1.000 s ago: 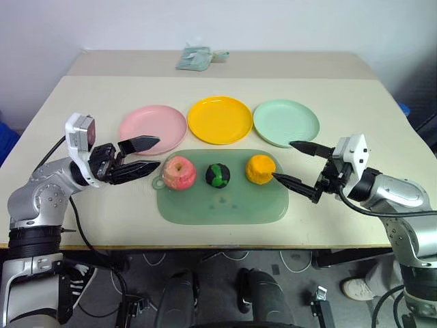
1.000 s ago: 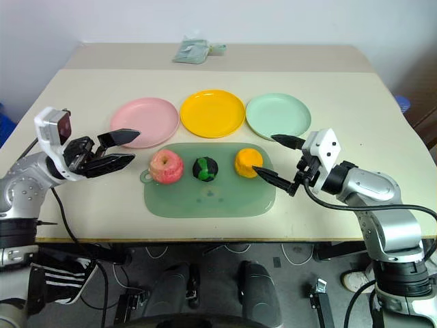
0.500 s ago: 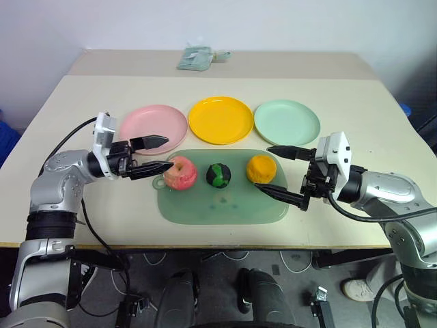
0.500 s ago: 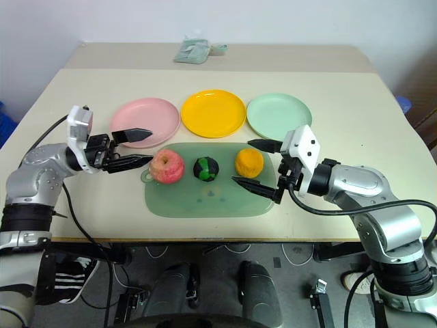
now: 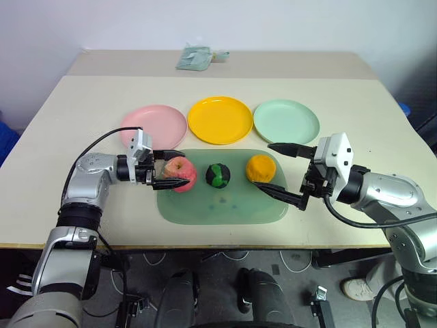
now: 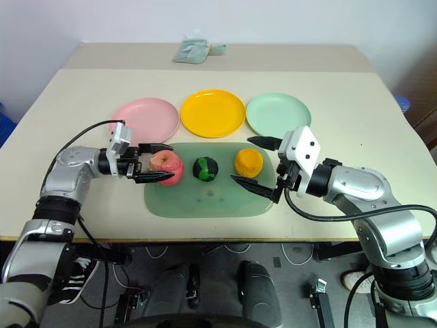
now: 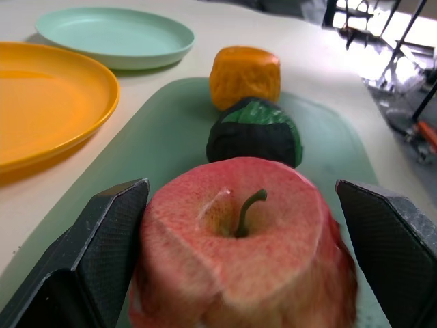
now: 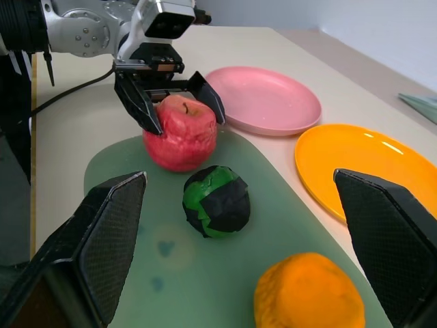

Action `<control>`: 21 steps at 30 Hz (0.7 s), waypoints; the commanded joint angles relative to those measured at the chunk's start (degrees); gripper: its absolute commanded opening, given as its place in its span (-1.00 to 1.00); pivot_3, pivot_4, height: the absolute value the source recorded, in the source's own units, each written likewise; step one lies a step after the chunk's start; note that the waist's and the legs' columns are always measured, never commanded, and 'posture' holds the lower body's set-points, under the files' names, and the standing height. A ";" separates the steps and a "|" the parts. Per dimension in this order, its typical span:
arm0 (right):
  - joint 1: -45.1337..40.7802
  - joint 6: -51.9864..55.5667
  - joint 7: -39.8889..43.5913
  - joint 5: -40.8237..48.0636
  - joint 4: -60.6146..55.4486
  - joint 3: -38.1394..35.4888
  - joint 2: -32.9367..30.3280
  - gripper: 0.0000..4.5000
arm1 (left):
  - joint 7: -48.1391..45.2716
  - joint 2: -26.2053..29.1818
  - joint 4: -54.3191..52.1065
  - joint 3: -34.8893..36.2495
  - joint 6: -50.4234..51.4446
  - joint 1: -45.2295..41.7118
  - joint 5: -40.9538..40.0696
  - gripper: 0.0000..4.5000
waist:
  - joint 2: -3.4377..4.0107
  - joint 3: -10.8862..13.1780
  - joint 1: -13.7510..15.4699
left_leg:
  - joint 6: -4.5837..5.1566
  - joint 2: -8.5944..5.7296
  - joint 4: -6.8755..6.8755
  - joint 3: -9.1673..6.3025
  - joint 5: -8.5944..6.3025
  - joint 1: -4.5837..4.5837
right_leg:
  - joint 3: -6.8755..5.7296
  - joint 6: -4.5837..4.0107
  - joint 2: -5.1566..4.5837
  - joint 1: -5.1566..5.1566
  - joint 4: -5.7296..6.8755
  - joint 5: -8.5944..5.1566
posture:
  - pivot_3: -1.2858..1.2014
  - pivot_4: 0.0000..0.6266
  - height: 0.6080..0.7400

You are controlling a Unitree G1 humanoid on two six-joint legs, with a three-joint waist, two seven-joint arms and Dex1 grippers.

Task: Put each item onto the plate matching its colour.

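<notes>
The left hand (image 5: 166, 169) has its black fingers spread apart around the pink-red apple (image 5: 181, 173), which sits on the translucent green mat (image 5: 222, 200) beside the dark green-and-black ball (image 5: 218, 174). The right hand (image 5: 278, 169) is spread wide above and to the right of the lumpy orange citrus (image 5: 261, 168), not touching it.

A pink-red apple (image 5: 180, 173), stem up, a dark green-and-black ball (image 5: 218, 175) and a lumpy orange citrus (image 5: 261, 169) sit in a row. Behind them lie empty pink (image 5: 153, 125), yellow (image 5: 220, 119) and mint plates (image 5: 286, 121).
</notes>
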 commanded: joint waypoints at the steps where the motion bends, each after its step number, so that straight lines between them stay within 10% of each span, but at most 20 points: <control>1: -0.36 -1.20 -0.27 -0.16 -1.81 -1.55 -0.52 1.00 | 0.98 -0.12 3.65 0.22 -3.20 -1.56 2.00 0.63 | 0.00 0.00 0.00 | 0.00 0.00 0.00 -0.01 0.00 0.00 | 0.00 0.00 0.00 0.00 0.00 0.00 | 0.03 -0.52 1.00; 9: -1.49 -1.93 -0.37 -1.16 -0.77 -1.09 -0.03 1.00 | 2.66 -0.38 5.40 5.99 -1.45 -3.59 -2.87 0.44 | 0.00 0.00 -0.05 | 0.00 0.01 0.00 -0.01 0.00 0.00 | 0.00 0.06 0.00 0.00 0.01 0.04 | 0.03 -0.52 1.00; 21: -11.38 -4.59 -10.44 -10.37 7.00 3.61 7.38 1.00 | 34.72 -3.63 16.39 15.63 -10.23 -13.52 0.78 0.44 | -0.03 0.00 -0.15 | 0.01 -0.02 0.02 0.00 0.00 -0.02 | -0.01 0.17 0.00 0.00 0.03 0.09 | 0.03 -0.52 1.00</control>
